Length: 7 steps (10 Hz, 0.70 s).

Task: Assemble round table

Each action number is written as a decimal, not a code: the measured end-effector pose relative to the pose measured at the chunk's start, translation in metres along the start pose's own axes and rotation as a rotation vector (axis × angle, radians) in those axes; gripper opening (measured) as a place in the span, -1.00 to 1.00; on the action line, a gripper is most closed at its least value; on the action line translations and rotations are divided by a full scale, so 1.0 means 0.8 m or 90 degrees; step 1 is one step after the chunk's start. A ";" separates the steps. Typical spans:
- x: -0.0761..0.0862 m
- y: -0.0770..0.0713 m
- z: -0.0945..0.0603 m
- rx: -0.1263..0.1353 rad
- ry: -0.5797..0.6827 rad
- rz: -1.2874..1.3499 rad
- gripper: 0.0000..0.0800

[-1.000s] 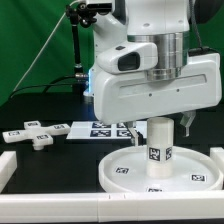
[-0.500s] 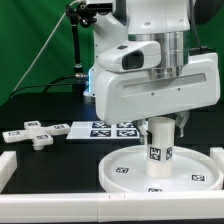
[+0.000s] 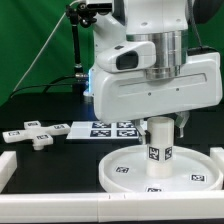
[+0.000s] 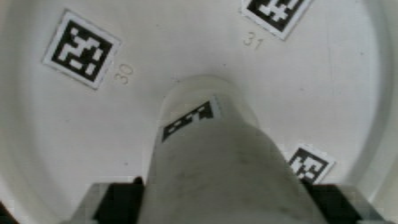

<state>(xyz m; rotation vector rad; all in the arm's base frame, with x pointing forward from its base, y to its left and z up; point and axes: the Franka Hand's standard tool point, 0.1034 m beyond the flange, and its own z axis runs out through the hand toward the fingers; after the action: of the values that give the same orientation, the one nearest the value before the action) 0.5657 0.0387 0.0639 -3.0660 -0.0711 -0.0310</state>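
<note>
In the exterior view, the leg (image 3: 158, 150) stands upright near the middle of the round disc (image 3: 112, 172), with its base on the disc's floor and a square tag facing the camera. The disc lies flat on the dark tabletop (image 3: 50, 155). The arm's large white housing hangs directly over the leg and hides most of the tool (image 3: 163, 122), which sits at the leg's top end. From here I cannot tell how its jaws stand. The cross-shaped foot piece (image 3: 38, 137) lies flat toward the exterior view's left, well apart from the disc. The marker board (image 3: 108, 128) lies between the foot piece and the arm, partly covered by the housing. A white rail (image 3: 8, 162) runs along the tabletop's edge at the exterior view's bottom.

In the wrist view, the tool (image 4: 222, 196) looks straight down the leg (image 4: 214, 150), which carries one tag on its side. Dark fingers (image 4: 121, 200) sit on either side of the leg with no gap visible (the pads appear pressed against it), so the tool is clamped on the leg. Beyond the leg is the white floor of the round disc (image 4: 160, 50), with three of its tags in sight around the leg.
</note>
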 end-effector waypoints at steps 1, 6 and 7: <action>0.000 0.001 0.000 0.002 0.000 0.035 0.02; -0.001 0.003 0.000 0.012 0.001 0.267 0.02; -0.001 0.002 0.000 0.012 0.002 0.340 0.02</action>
<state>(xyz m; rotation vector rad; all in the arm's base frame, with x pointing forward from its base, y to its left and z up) 0.5650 0.0367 0.0633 -2.9548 0.7359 -0.0047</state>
